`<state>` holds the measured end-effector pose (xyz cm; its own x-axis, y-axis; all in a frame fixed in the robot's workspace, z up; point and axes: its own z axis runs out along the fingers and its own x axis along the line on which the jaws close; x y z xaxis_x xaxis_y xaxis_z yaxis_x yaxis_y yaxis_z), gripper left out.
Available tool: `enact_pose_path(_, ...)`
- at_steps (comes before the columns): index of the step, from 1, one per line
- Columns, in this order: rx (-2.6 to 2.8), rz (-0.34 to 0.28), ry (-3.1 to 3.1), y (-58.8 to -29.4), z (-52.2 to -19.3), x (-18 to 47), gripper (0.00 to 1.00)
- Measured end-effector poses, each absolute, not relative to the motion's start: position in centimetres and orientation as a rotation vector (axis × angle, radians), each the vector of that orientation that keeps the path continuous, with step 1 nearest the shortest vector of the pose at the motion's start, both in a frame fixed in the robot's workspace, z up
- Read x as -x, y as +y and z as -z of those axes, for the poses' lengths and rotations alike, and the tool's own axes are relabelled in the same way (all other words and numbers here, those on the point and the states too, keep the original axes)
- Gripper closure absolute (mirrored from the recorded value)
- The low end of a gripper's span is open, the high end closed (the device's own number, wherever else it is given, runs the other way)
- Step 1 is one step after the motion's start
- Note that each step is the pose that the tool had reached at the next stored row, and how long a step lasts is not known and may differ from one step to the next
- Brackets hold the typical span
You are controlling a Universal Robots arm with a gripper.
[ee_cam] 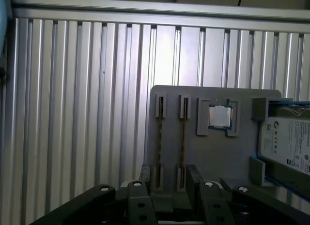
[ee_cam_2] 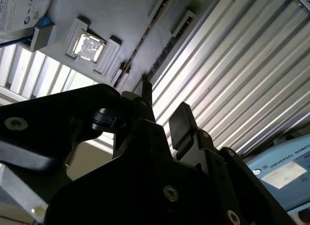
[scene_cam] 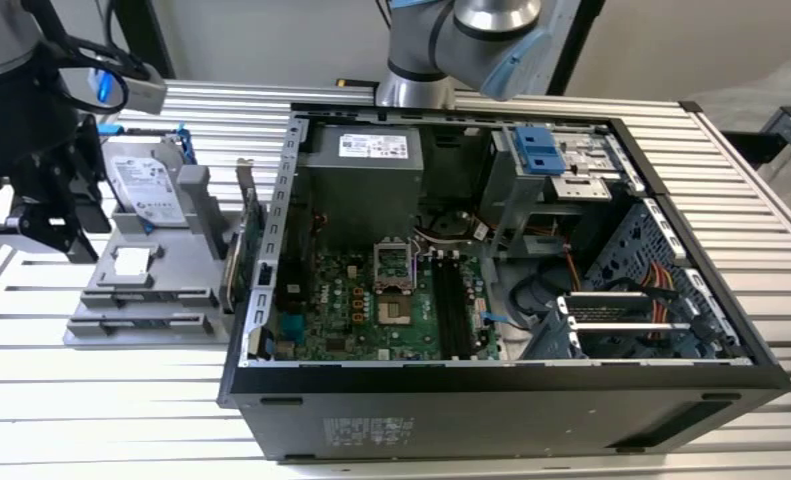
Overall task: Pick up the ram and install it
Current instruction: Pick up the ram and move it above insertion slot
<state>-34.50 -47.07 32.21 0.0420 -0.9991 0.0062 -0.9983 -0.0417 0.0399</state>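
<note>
Gripper (ee_cam: 169, 179): my fingers (ee_cam: 145, 175) stand apart with nothing between them, hovering just over the gray holder (ee_cam: 218, 157).
Ram (ee_cam: 183, 142): a stick on edge in each of the holder's slots, just past my fingertips, untouched.
Processor (ee_cam: 219, 116): flat in its recess, a little farther out, beside the slots.
Hard drive (ee_cam: 288, 140): beyond the processor, at the holder's far side.
Table (ee_cam: 72, 113): ribbed aluminium beneath it all.
Computer case (scene_cam: 502, 400): lid off, well away from my hand.
</note>
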Motion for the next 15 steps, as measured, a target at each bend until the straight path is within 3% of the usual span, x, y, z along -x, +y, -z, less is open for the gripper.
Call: enact_pose_path(15, -2.244, 0.029, -2.144, -47.1, -30.8, 34.5, 1.00)
